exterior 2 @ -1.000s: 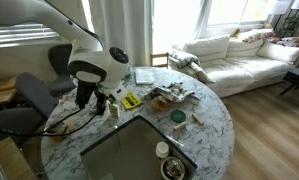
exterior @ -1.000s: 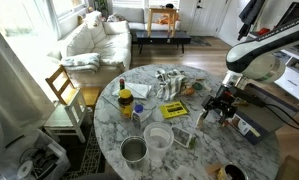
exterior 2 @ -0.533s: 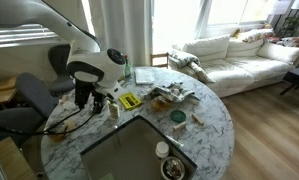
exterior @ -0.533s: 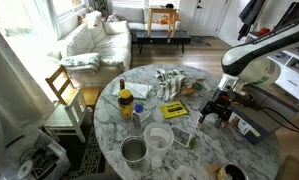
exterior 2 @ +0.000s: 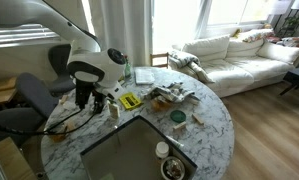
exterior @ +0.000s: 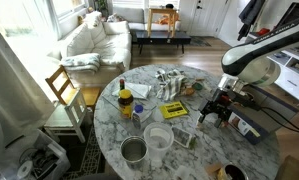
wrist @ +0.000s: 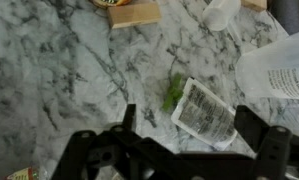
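The black two-fingered hand (wrist: 188,116) is hanging wide open over the white-and-grey marble surface (wrist: 49,70), gripping nothing. Its fingers are high above the table and off to one side of a small flat white packet with dark print (wrist: 204,108), so the packet is not in the gap between them, apparently untouched. The packet is lying flat and a little askew. A green scrap (wrist: 174,92) is peeking out at its ten o'clock edge, touching it. Farther out, a tan wooden block (wrist: 134,13) is lying at eleven o'clock and a translucent white plastic container (wrist: 279,62) is standing at two o'clock, both apart from the hand. In an exterior view, a flat yellow box (exterior: 173,109) is lying near the hand, at its nine o'clock.
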You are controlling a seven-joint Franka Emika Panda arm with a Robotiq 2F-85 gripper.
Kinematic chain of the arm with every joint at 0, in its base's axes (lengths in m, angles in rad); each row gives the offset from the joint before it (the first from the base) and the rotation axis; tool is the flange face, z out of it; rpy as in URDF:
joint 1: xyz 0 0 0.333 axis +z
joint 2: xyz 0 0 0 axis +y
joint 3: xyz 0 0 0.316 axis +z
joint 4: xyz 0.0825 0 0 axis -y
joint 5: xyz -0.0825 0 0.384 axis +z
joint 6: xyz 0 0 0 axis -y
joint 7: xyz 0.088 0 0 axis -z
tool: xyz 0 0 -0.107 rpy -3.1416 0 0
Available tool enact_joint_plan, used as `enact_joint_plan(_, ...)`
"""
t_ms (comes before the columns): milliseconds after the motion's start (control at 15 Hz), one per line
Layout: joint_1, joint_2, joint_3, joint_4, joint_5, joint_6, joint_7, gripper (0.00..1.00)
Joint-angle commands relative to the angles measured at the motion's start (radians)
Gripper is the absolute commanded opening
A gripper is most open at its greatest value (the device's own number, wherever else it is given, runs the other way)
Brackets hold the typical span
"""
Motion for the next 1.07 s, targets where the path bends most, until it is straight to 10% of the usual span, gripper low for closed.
enact_joint_plan(0,-0.004,0.038,0.009,0.025,-0.016,-0.034,-0.088,1.00)
enact_joint_plan(1000,0.001,0.185,0.097,0.052,0.025,0.144,-0.364,1.00)
